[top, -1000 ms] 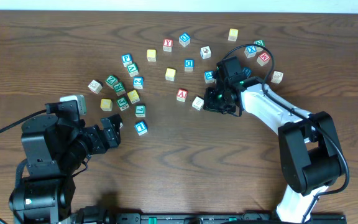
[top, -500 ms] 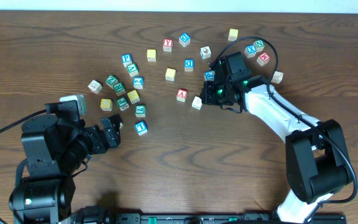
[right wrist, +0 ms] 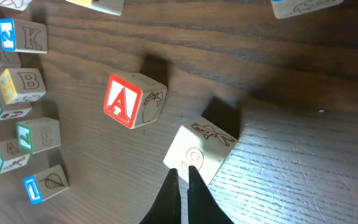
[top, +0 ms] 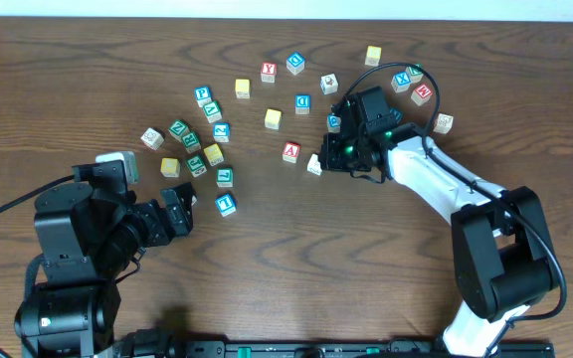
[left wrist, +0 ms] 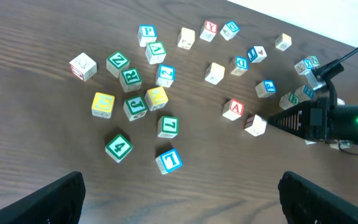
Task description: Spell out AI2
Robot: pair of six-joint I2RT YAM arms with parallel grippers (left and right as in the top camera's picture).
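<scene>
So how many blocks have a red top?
3. The red A block is in the middle, the red Y block is toward the back, and another red block is at the back right. More could hide under the right arm.

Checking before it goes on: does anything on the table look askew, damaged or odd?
The right pincer is shut, its tips on a cream block that sits turned askew beside the red A block, rather than around either. Nothing looks damaged.
</scene>
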